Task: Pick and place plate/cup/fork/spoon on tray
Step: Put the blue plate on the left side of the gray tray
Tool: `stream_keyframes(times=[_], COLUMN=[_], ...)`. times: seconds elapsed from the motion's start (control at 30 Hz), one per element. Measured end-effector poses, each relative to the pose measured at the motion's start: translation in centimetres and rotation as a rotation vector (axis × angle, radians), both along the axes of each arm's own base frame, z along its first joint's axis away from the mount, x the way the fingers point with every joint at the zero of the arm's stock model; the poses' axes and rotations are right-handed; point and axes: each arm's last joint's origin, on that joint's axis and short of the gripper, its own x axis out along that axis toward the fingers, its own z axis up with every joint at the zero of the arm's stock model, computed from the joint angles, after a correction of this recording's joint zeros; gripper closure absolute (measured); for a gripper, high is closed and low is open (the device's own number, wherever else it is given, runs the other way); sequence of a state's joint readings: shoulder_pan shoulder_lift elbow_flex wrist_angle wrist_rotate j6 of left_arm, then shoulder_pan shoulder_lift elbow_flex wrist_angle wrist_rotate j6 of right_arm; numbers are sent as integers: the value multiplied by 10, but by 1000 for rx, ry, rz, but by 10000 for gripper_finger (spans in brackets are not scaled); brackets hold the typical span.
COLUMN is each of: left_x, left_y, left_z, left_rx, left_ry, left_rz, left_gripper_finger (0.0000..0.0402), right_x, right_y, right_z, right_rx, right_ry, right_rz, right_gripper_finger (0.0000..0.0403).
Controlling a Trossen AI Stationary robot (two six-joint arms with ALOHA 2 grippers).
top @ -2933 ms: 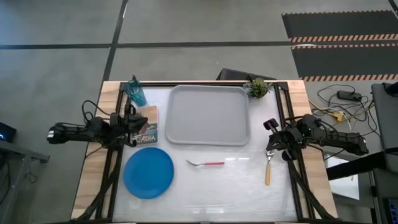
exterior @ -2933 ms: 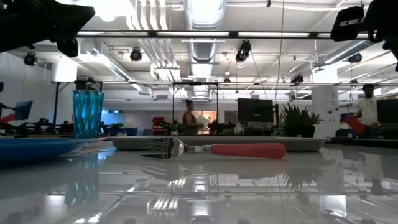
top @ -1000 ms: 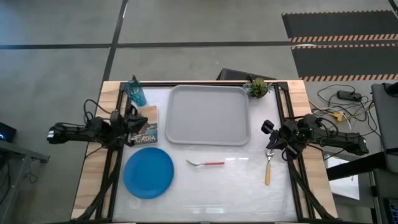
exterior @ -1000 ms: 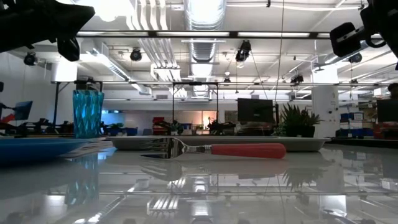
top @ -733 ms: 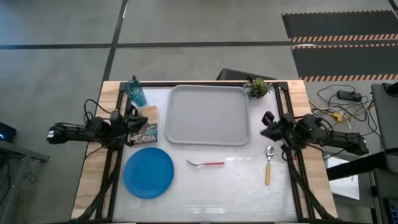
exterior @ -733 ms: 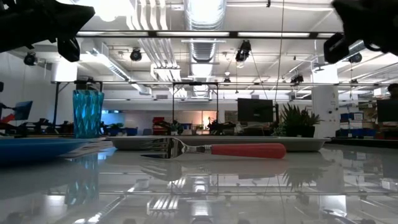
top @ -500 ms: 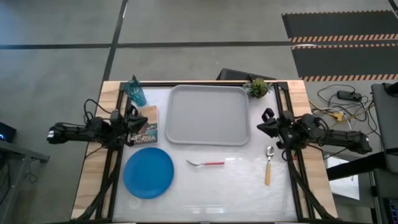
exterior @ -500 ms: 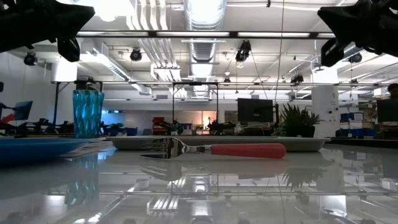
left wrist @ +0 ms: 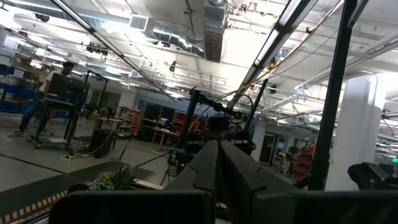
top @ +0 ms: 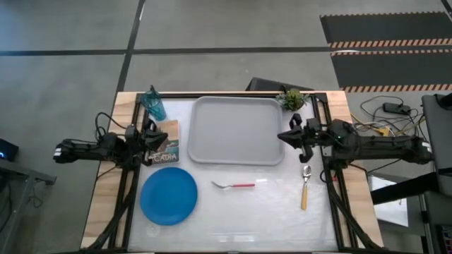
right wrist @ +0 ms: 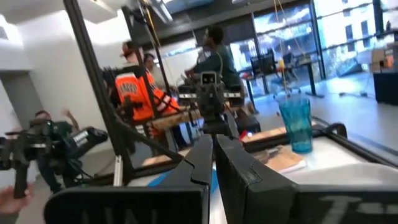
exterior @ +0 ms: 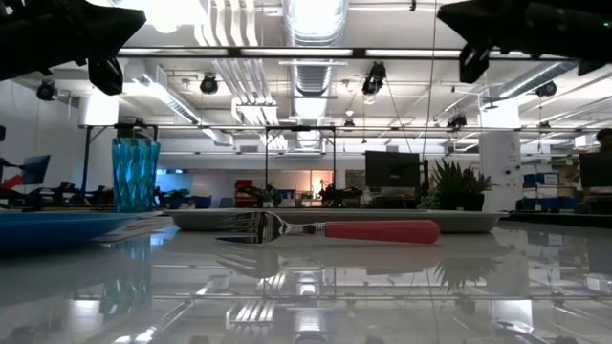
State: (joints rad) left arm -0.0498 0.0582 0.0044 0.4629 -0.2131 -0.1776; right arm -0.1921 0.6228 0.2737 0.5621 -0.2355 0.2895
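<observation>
The grey tray (top: 236, 130) lies at the table's far middle. The blue plate (top: 168, 195) lies near left. The teal cup (top: 155, 104) stands upright at the far left and also shows in the right wrist view (right wrist: 295, 127). The pink-handled fork (top: 234, 185) lies before the tray. The orange-handled spoon (top: 305, 187) lies at the right. My left gripper (top: 157, 137) hovers shut over the card, its fingers together in the left wrist view (left wrist: 217, 162). My right gripper (top: 282, 137) is shut and empty above the tray's right rim, fingers together (right wrist: 213, 158).
A picture card (top: 167, 143) lies between cup and plate. A small green plant (top: 290, 99) stands at the tray's far right corner. Dark frame rails run along both table sides. People show in the room beyond the table (right wrist: 214, 59).
My right gripper has gone from above the spoon's bowl toward the table's far edge and left, to the tray's right rim, still shut. The spoon lies where it was, its bowl now uncovered. My left arm has kept still.
</observation>
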Motion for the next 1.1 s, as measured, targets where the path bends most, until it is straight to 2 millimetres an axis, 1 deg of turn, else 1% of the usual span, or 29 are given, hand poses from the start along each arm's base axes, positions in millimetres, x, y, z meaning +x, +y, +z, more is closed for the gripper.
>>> stream_keyframes(times=[0.1,0.2,0.27,0.37,0.53,0.7,0.83,1.1], left_x=[0,0,0,0,0,0,0,0], left_y=[0,0,0,0,0,0,0,0], left_z=[0,0,0,0,0,0,0,0], left_rx=[0,-1,-1,0,0,0,0,0], left_ry=[0,0,0,1,1,0,-1,-2], left_rz=[0,0,0,0,0,0,1,1], left_gripper_finger=[402,402,402,402,402,402,402,402], right_x=[10,21,28,38,55,76,97,147], right_y=[0,5,10,18,30,35,37,38], right_z=[5,4,10,11,8,-3,-4,-8], right_rx=[-8,-19,-49,-66,-93,-89,-54,-19], right_ry=[21,61,13,-36,-99,-79,-59,3], right_rz=[24,69,96,114,130,117,123,131], right_gripper_finger=[394,394,394,394,394,394,394,394])
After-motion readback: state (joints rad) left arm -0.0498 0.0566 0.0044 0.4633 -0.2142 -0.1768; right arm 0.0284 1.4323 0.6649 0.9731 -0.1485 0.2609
